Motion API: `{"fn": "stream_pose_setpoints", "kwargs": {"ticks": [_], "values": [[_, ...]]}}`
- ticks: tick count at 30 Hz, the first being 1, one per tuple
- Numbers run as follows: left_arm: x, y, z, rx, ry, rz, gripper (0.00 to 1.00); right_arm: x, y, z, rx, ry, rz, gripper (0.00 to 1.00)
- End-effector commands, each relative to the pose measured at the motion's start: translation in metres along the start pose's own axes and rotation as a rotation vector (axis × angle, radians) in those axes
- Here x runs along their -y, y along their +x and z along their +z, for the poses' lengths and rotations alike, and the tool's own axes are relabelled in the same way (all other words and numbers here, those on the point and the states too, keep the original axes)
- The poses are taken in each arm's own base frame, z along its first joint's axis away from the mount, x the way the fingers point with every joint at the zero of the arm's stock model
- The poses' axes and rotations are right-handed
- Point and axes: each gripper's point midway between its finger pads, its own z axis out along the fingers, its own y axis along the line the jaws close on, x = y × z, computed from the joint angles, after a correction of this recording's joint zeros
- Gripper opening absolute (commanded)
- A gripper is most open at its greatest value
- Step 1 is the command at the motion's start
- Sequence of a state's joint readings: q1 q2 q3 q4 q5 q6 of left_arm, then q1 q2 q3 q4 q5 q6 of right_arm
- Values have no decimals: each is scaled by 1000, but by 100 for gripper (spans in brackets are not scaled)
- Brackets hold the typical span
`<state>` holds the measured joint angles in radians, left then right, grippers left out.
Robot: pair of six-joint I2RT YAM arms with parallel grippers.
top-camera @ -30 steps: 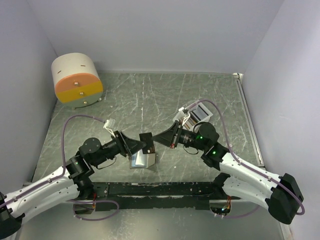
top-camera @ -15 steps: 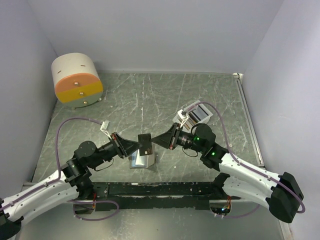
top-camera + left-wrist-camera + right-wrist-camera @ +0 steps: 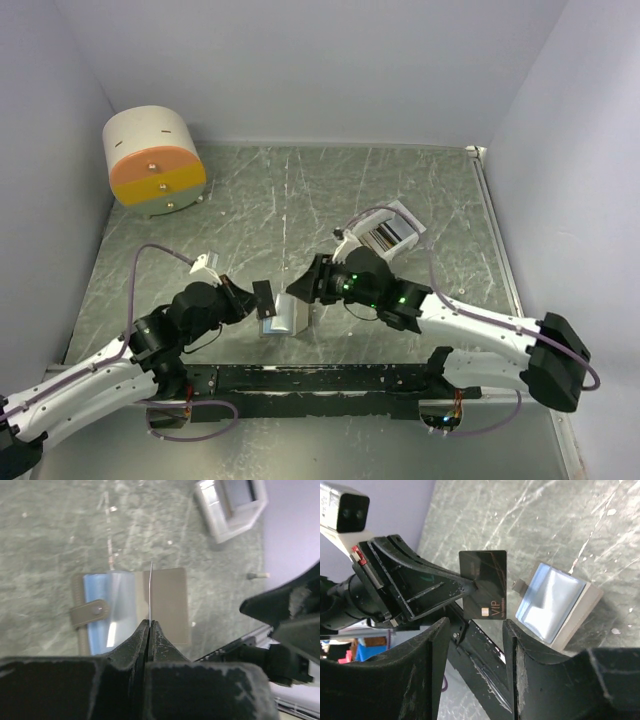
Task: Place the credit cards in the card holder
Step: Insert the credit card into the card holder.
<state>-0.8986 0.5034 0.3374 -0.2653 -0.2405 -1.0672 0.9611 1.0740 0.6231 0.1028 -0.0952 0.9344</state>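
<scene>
Left fingers (image 3: pixel 134 641) clamp a dark card (image 3: pixel 483 582), edge-on from their wrist.

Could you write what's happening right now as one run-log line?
left gripper: shut on black VIP card, by open card holder | right gripper: open, empty | insertion: not yet done

My left arm (image 3: pixel 80 375) and right arm (image 3: pixel 480 330) wear smooth white shells between round black joint housings; a thin mauve cable (image 3: pixel 158 246) loops off each one; small green lights (image 3: pixel 400 293) glow on my right arm's joints; my left tool (image 3: pixel 149 627) is matte black and rough-grained, with a triangular ribbed frame and a white camera box (image 3: pixel 345 500) above it; my right tool (image 3: pixel 476 630) has thick, curved black fingers (image 3: pixel 415 675); both bases are bolted to a black rail (image 3: pixel 320 378).
</scene>
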Motion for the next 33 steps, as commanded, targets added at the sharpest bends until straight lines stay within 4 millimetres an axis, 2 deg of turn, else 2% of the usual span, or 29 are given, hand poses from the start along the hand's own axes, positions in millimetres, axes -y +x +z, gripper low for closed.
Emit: {"fn": "stream_pose_setpoints", "kwargs": {"ticks": [1,7,9,13,16,23,28,33], "values": [[-33,4,3,-2,-155,26,7,5,15,18,-20,120,-37,47],[-60,11,6,-17,-260,81,7,14,47,51,-99,209,-103,47],[-67,13,6,-18,-277,93,7,26,55,59,-128,256,-126,46],[-82,20,7,-23,-303,103,7,63,69,65,-159,377,-176,43],[-81,25,10,-34,-277,107,7,80,73,66,-173,443,-199,46],[-91,33,13,-47,-297,103,7,84,86,79,-217,476,-204,52],[-91,34,14,-49,-288,97,7,87,90,87,-228,548,-241,65],[-93,37,13,-50,-284,89,7,100,88,90,-223,653,-276,66]]}}
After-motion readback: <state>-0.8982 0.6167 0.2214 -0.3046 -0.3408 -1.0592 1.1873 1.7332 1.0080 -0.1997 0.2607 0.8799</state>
